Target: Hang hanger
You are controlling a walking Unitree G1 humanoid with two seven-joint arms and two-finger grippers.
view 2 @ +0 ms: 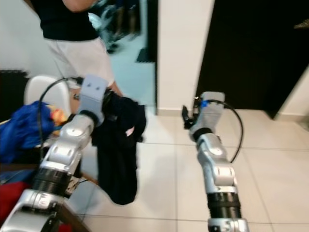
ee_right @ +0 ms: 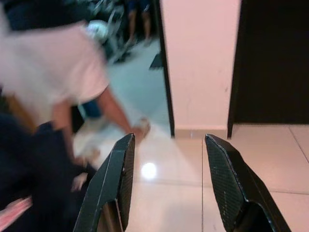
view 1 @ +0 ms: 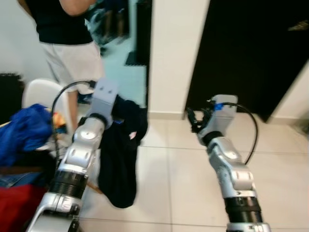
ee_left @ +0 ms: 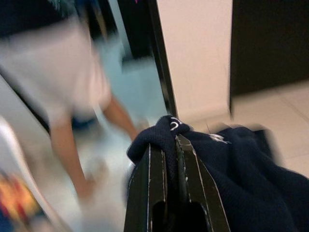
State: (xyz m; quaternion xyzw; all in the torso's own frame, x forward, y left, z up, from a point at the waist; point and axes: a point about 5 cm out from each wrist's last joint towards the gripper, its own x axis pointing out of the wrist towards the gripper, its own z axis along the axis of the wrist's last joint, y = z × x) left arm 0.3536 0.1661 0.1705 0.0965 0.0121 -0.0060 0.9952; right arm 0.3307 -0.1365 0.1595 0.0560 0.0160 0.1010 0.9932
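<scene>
A dark navy garment point(view 1: 120, 154) hangs down over the tiled floor from my raised left gripper point(ee_left: 171, 154). The two black fingers are shut on a bunched fold at its top point(ee_left: 164, 135); I cannot make out a hanger in the cloth. My right gripper point(ee_right: 169, 179) is held up to the right of the garment, well apart from it. It stands open with nothing between its fingers point(ee_right: 118, 174), and shows in the left eye view in front of the wall's foot point(view 1: 195, 118).
A person point(view 1: 67, 43) in a black top and white shorts stands close at the back left. A white chair point(view 1: 41, 94) and a pile of blue cloth point(view 1: 24, 128) are at the left. A white pillar point(view 1: 176, 53) and a dark door point(view 1: 251, 53) are ahead.
</scene>
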